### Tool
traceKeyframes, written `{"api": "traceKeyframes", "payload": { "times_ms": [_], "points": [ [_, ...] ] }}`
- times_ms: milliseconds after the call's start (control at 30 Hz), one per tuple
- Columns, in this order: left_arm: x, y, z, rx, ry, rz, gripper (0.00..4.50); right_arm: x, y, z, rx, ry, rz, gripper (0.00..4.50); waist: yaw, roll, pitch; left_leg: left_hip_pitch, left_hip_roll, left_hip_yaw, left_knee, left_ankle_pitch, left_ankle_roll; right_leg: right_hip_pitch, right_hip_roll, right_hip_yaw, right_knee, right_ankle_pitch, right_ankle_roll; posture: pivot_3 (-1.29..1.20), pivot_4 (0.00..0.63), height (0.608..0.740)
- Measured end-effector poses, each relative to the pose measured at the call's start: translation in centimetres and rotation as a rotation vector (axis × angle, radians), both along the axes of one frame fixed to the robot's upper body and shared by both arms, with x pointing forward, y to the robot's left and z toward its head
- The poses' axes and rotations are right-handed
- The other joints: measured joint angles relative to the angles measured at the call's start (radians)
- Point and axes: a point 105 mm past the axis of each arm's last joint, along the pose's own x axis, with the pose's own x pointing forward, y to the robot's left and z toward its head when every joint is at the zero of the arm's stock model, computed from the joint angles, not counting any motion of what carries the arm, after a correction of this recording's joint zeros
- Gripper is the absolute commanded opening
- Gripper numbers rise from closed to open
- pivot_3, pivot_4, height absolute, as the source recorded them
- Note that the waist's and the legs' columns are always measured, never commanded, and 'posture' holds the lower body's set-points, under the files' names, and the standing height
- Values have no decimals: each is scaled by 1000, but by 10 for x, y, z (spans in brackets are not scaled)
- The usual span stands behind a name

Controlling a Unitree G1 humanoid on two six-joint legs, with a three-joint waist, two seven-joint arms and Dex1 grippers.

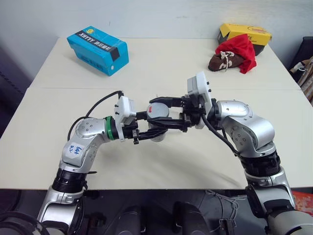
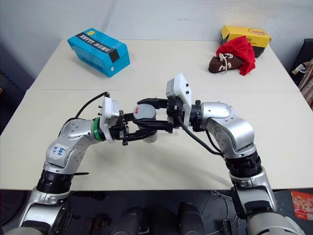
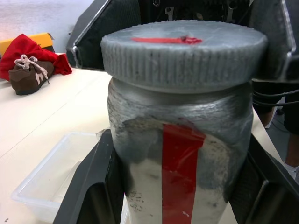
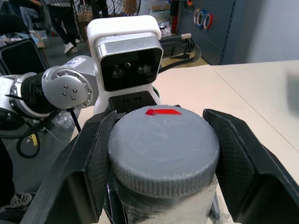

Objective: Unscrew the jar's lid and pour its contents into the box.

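2 tools meet, left tool [image 1: 149, 128] gripping jar [image 3: 180, 154], right tool [image 4: 159, 154] clamping lid [image 4: 163, 147]

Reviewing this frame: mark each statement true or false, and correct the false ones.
1. The left gripper holds the jar by its body. True.
2. The lid lies on the table. False: it sits on the jar, between the right gripper's fingers.
3. The blue carton stands at the table's far left. True.
4. The clear box sits on the yellow carton. False: it rests on the table below the jar.
5. A red cloth covers the blue carton. False: it drapes a brown shoe.
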Motion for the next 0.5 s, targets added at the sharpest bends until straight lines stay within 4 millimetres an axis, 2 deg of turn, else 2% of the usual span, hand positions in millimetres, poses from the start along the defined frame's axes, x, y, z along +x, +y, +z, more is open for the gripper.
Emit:
{"api": "traceKeyframes", "payload": {
  "times_ms": [133,233,300,333,400,500],
  "points": [
    [-2,-2,-3,14,-1,-9,2316,-10,-8,31,252,173,91,2531,0,0,0,0,0,-1,0,0,0,0,0,0,1,0,0,0,150,740],
    [0,3,-7,23,15,7,2316,-6,-28,51,352,171,27,2531,2,0,0,0,0,-1,0,0,0,0,-1,0,1,0,0,0,150,740],
    [3,7,-6,16,15,29,2316,0,-42,55,356,128,-59,2531,2,0,0,0,-1,-1,0,0,0,0,-1,0,0,0,0,0,150,740],
    [5,9,-4,11,11,41,2316,4,-53,51,328,78,-129,2531,3,0,0,0,-1,-1,0,0,0,0,-1,0,0,0,0,0,150,740],
    [10,16,0,9,6,70,2316,15,-83,28,231,-16,-300,2531,8,0,0,0,-2,0,-1,-1,1,0,-1,0,-1,0,0,0,150,740],
    [20,29,7,3,5,119,2316,33,-131,-20,130,-40,-504,2531,5,0,0,0,-2,3,-1,-1,2,0,-1,1,-2,1,1,0,150,740]
  ]
}}
